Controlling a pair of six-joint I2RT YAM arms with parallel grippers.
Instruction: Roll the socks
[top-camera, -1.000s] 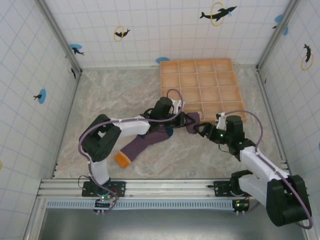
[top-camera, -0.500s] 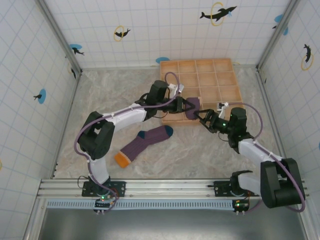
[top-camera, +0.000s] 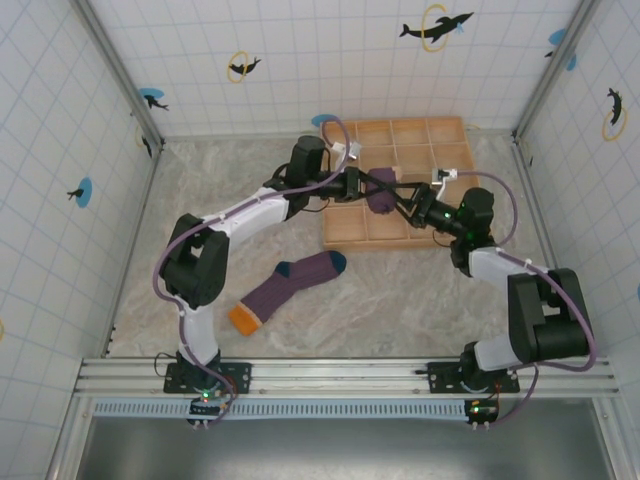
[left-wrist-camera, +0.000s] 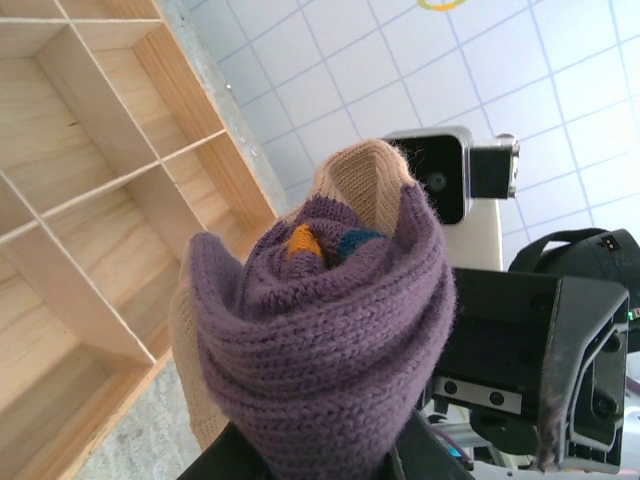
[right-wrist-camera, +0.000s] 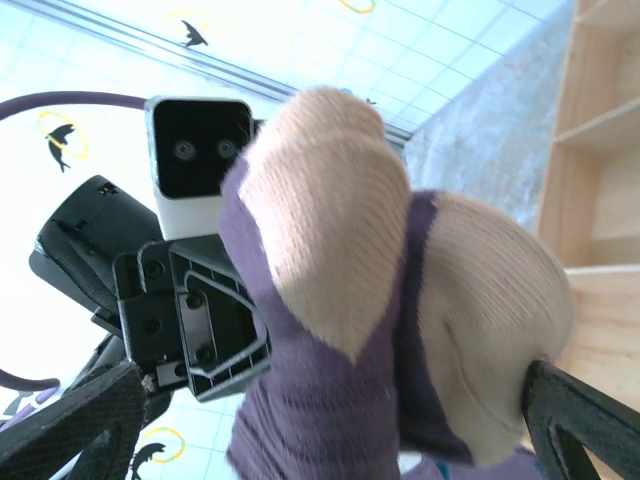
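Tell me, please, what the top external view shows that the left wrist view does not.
Top external view: a second sock lying flat on the table, purple with an orange tip, and the left end effector holding the rolled sock above the wooden tray, with the right end effector right beside it. Left wrist view: the roll's knit up close, with orange and teal bits tucked inside a purple and beige wrap. Shared: the rolled sock, the tray's compartments and the tiled wall.
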